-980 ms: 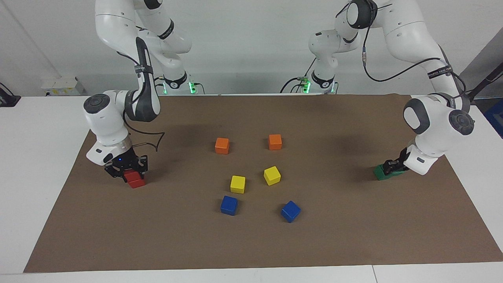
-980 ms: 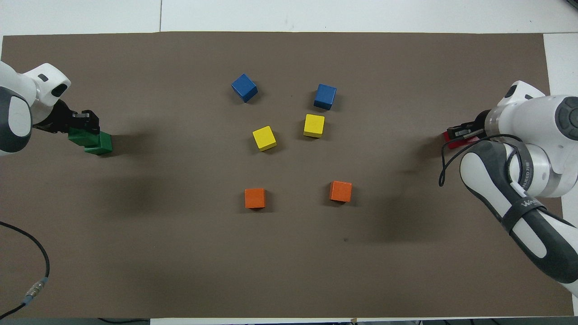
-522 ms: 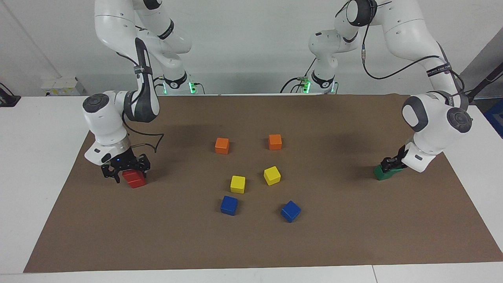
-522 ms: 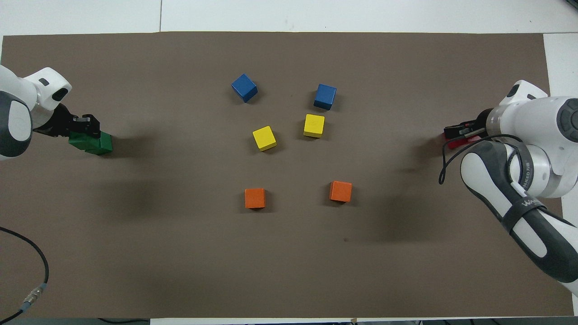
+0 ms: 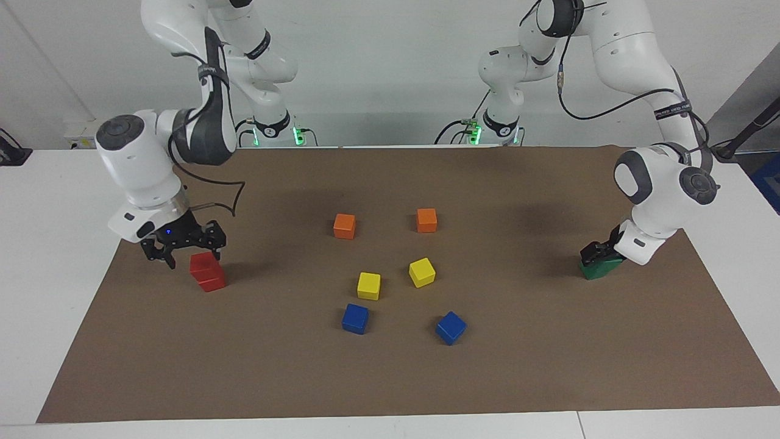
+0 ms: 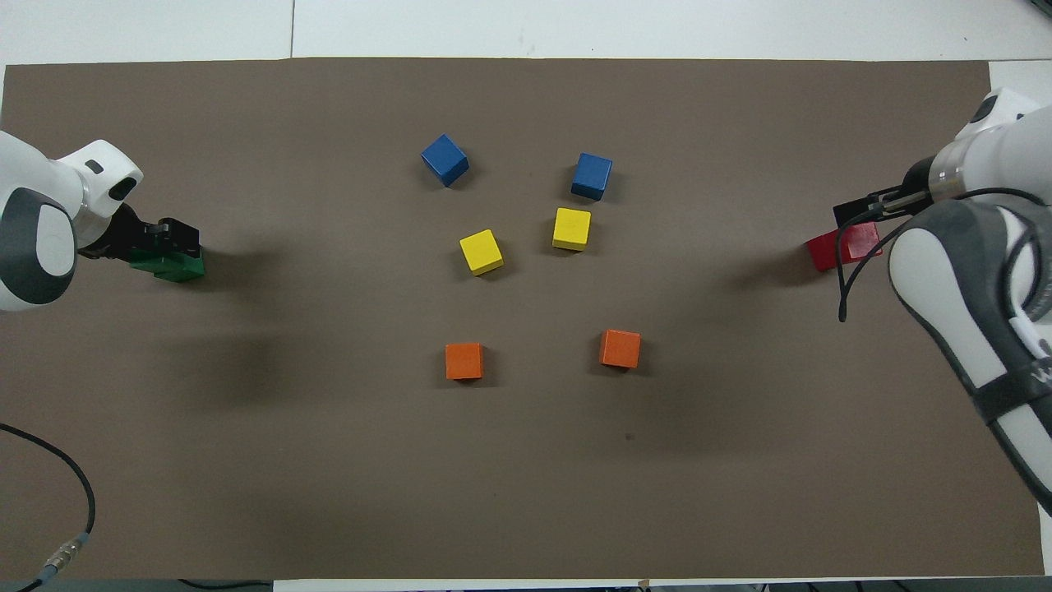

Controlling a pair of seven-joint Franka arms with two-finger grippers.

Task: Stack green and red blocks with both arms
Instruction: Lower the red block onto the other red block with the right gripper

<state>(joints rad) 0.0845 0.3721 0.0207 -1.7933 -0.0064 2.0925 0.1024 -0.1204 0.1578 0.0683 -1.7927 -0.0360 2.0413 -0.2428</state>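
Note:
Two red blocks (image 5: 207, 274) stand stacked at the right arm's end of the mat; they also show in the overhead view (image 6: 838, 248). My right gripper (image 5: 192, 250) hangs open and empty just over the stack, clear of it; it shows in the overhead view (image 6: 873, 205) too. Two green blocks (image 5: 600, 269) sit one on the other at the left arm's end, also in the overhead view (image 6: 177, 268). My left gripper (image 5: 596, 251) is low, right at the top green block, and partly hides it; the overhead view shows it as well (image 6: 168, 238).
In the middle of the brown mat (image 5: 390, 378) lie two orange cubes (image 5: 344, 225) (image 5: 426, 220), two yellow cubes (image 5: 368, 285) (image 5: 421, 272) and two blue cubes (image 5: 355, 318) (image 5: 450, 327). A black cable (image 6: 57, 493) hangs over the mat's near corner from the left arm.
My right gripper let go of the top red block and rose off the stack. My left gripper lowered the top green block squarely onto the lower one and opened.

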